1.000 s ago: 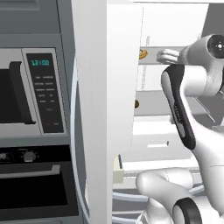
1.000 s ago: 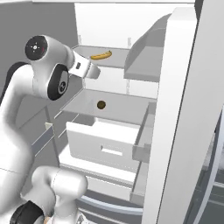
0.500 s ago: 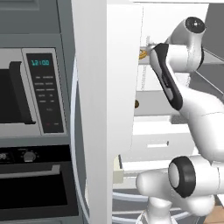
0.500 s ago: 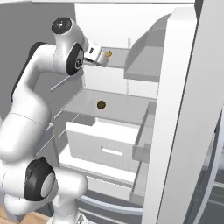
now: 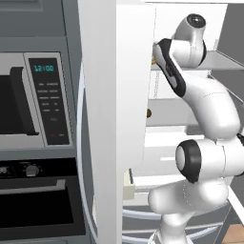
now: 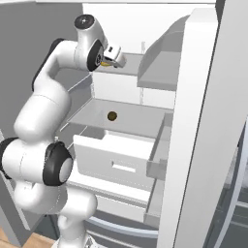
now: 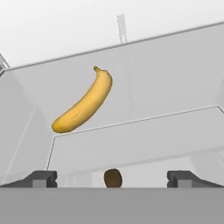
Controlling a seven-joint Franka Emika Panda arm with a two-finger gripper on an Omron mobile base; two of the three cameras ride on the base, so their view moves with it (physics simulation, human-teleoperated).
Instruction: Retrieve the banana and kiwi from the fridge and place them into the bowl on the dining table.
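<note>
The fridge [image 6: 208, 121] stands open, white inside. The yellow banana [image 7: 83, 103] lies on the upper shelf, straight ahead in the hand view. My gripper [image 7: 113, 179] is open just in front of it, with its fingertips [image 7: 41, 178] wide apart and nothing between them. The right base view has my gripper [image 6: 117, 59] at the front of that upper shelf, covering most of the banana. One shelf lower sits the brown kiwi [image 6: 112, 116], also visible low in the hand view as the kiwi [image 7: 113, 177]. The bowl and the dining table are out of view.
A white drawer [image 6: 121, 155] is pulled out below the kiwi's shelf. The open left fridge door [image 5: 114, 119] stands close beside my arm. A microwave [image 5: 28, 100] and a dark oven [image 5: 33, 205] are to the left of it.
My arm has lifted and swung into the fridge, bringing the hand up to the upper shelf in front of the banana. The banana and kiwi have not moved.
</note>
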